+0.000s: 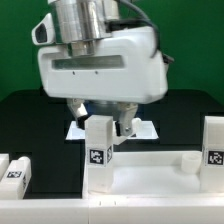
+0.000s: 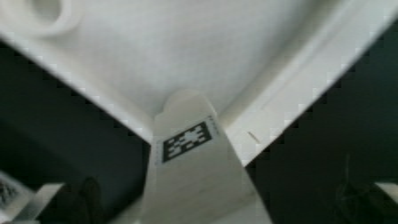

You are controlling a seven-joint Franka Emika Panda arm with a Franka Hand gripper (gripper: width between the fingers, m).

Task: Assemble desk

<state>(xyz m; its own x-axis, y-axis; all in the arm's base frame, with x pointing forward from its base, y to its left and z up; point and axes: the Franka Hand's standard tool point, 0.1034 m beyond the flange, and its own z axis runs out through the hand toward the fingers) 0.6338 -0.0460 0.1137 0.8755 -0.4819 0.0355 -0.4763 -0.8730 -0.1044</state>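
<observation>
- Two dangers here: jaws hang wide open around the upright leg, gripping nothing.
- Leg stands at the desk panel's corner; if loosely seated, it tips.
- Lifting off crooked, a jaw clips it.

Our arm hangs in from twelve o'clock of the exterior view. Its broad white wrist housing sits level, and the gripper points straight down toward six o'clock. In the wrist view our two dark fingers stand spread wide, the jaws fully parted.
</observation>
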